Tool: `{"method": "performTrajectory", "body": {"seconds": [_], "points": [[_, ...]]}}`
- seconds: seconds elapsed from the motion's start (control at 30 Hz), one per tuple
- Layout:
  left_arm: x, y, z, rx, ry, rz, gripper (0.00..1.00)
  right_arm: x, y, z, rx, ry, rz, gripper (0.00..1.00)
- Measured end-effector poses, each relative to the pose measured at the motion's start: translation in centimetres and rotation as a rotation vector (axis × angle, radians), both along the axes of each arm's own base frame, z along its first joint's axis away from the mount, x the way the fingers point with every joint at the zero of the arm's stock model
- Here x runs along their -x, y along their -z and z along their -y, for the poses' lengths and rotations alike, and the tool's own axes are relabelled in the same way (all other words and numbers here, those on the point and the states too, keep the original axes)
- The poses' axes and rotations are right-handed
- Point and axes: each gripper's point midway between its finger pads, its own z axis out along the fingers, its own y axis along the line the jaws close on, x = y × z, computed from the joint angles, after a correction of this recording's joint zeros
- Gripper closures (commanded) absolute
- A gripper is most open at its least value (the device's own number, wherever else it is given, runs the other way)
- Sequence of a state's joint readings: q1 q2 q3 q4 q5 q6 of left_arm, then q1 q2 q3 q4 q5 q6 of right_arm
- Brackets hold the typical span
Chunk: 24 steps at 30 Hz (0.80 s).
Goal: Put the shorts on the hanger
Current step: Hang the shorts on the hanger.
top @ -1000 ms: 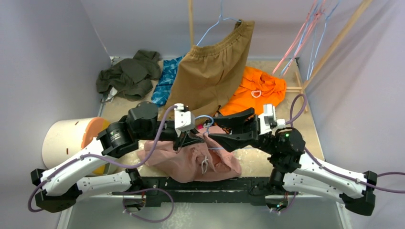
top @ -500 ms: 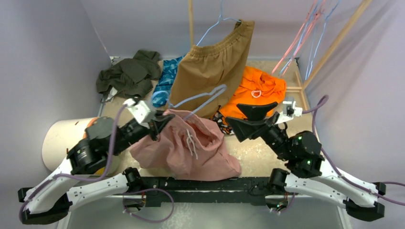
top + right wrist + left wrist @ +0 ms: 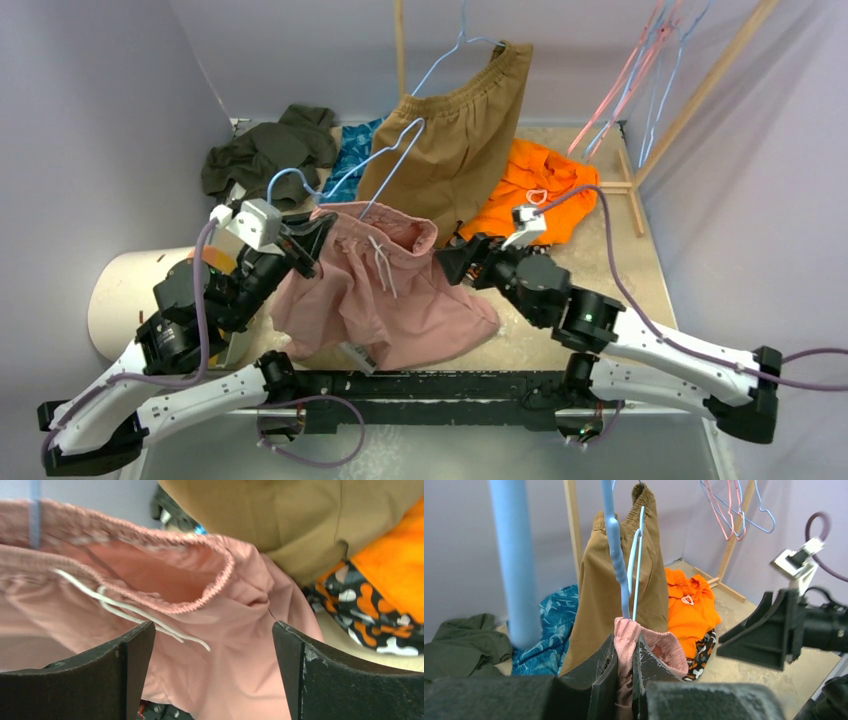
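Shorts (image 3: 390, 290) lifted w/ hanger (image 3: 375, 155), L jaws pinching waistband, R jaws wide open, tan shorts (image 3: 450, 140) behind.

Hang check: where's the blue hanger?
Top view, left of centre: the hanger juts from the waistband of the shorts at the left gripper, in front of the tan shorts.

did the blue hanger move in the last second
Yes. The hanger has moved toward the back wall: earlier it sat below the hem of the tan shorts, now its wire crosses their front.
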<state>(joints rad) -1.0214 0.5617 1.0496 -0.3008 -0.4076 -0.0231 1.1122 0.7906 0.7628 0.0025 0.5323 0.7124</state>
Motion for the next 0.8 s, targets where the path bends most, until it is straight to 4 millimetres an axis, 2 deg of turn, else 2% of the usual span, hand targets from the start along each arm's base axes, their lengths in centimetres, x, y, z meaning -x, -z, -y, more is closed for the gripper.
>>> {"method": "performTrajectory", "body": {"seconds": [0.07, 0.17, 0.23, 0.4, 0.5, 0.6, 0.8], "points": [[-0.2, 0.1, 0.0, -0.001, -0.009, -0.002, 1.00, -0.2, 2.3, -0.8, 0.048, 0.006, -0.065, 0.15], [-0.3, 0.0, -0.1, 0.004, -0.018, 0.001, 1.00, -0.3, 4.3, -1.5, 0.072, 0.002, -0.132, 0.17], [-0.3, -0.1, -0.1, 0.007, -0.020, 0.006, 1.00, -0.6, 4.4, -1.7, 0.047, -0.004, -0.152, 0.19], [-0.3, -0.2, -0.1, 0.007, -0.019, 0.009, 1.00, -2.7, 2.2, -1.8, -0.084, -0.002, -0.146, 0.22], [-0.2, -0.2, -0.2, 0.008, -0.018, 0.011, 1.00, -3.1, 1.6, -2.5, -0.118, -0.016, -0.137, 0.27], [-0.2, -0.3, -0.3, 0.012, -0.017, 0.012, 1.00, -3.6, 2.3, -3.2, -0.110, -0.022, -0.150, 0.31], [-0.1, -0.3, -0.2, 0.012, -0.009, 0.014, 1.00, -4.6, 3.9, -4.0, -0.069, -0.009, -0.181, 0.48]]}}
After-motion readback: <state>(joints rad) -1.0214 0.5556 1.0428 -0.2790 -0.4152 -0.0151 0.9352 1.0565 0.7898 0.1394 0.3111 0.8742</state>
